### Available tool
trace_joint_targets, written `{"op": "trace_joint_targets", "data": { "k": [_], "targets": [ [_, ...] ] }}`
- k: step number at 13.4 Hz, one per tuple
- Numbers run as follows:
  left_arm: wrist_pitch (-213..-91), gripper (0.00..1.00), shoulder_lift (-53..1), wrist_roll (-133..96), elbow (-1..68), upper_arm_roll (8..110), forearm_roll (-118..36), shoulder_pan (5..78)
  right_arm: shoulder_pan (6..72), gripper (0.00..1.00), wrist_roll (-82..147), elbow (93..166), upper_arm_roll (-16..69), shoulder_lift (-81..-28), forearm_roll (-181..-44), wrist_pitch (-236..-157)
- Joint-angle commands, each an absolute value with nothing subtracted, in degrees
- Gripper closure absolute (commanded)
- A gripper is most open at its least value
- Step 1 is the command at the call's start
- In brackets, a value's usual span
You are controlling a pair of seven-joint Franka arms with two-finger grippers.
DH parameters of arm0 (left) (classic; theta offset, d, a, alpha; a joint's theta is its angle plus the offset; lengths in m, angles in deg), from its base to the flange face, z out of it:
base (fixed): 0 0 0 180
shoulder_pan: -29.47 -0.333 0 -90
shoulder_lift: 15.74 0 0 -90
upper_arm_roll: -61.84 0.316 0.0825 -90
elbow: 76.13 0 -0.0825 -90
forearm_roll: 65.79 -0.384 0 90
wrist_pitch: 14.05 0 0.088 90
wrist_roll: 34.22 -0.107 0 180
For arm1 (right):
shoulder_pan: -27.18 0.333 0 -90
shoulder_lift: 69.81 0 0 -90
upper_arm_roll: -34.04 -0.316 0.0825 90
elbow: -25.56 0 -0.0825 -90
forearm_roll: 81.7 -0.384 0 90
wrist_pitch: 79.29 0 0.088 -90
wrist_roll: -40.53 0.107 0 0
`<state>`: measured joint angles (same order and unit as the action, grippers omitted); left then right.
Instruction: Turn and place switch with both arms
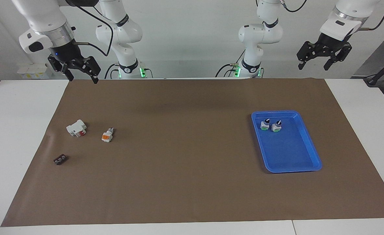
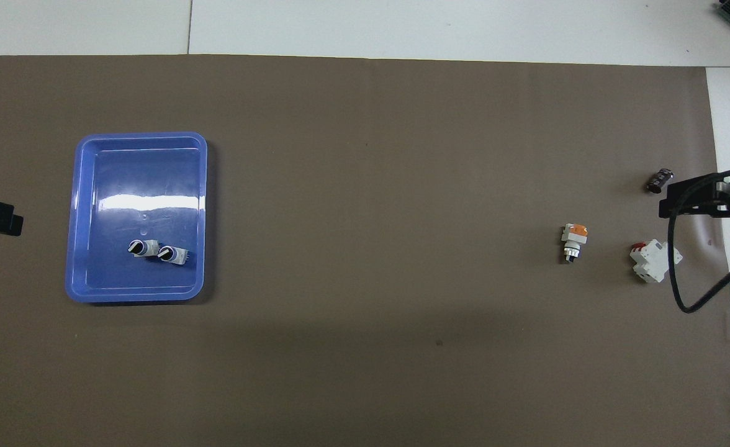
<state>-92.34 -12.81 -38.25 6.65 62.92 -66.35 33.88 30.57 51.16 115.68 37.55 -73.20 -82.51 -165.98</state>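
Two green-ended switches: small white-grey selector switches with black knobs, one [image 1: 264, 124] close beside the other [image 1: 276, 126], upright in the tray's end nearer the robots.
Tray: shallow blue plastic rectangle [image 1: 304, 164] on the brown paper mat [image 1: 185, 156], toward the left arm's end.
Left gripper [image 1: 319, 62]: fingers spread apart, empty, raised above the mat's side edge.
Right gripper [image 1: 82, 75]: fingers apart, empty, raised over the mat's edge.
Orange-ended switch [image 1: 107, 135]: lying near the white block with red [image 1: 76, 128].
Small black part [image 1: 60, 160]: farther from the robots.
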Motion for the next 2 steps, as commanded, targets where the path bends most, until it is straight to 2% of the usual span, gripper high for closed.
{"op": "trace_joint_targets", "data": {
  "k": [1, 2],
  "targets": [
    [-90.8, 0.0, -12.2, -39.1, 6.9, 63.3, -66.1, 34.6, 30.3, 0.0, 49.8, 115.6, 37.4, -73.2, -81.3, -166.0],
    [-90.6, 0.0, -12.2, -39.1, 6.8, 63.2, -66.1, 34.5, 30.3, 0.0, 49.8, 115.6, 37.4, -73.2, -81.3, -166.0]
  ]
}}
